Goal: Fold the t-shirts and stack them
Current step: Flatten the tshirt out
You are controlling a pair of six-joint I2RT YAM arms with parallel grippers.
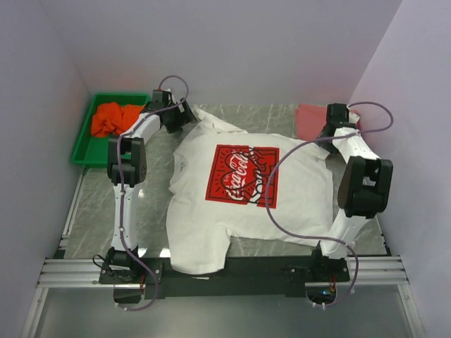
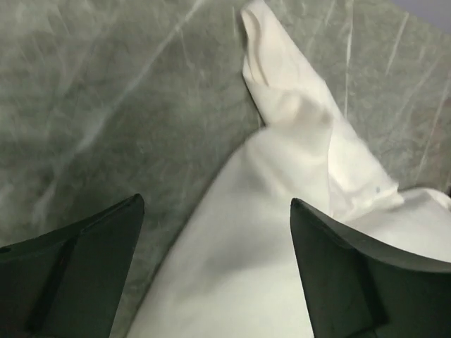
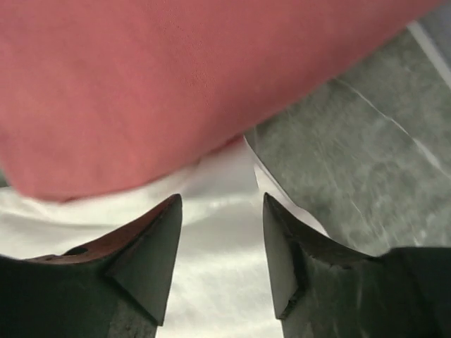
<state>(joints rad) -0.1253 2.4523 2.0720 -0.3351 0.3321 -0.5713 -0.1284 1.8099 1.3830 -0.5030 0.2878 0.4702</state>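
A white t-shirt [image 1: 211, 211] with a red square chest print [image 1: 241, 174] lies spread flat across the table, its near left sleeve reaching over the near edge. My left gripper [image 1: 184, 116] is open above the shirt's far left sleeve [image 2: 296, 120], jaws wide apart with white cloth [image 2: 232, 282] between them. My right gripper [image 1: 325, 135] is open over the far corner of the shirt's hem, beside a folded salmon-pink t-shirt [image 1: 310, 117], which fills the top of the right wrist view [image 3: 176, 77]. An orange t-shirt [image 1: 115, 118] lies crumpled in the green tray.
A green plastic tray [image 1: 83, 149] stands at the far left corner. Walls close in the table on the left, back and right. The aluminium base rail [image 1: 232, 271] with both arm bases runs along the near edge. Arm cables [image 1: 282, 169] loop over the white shirt.
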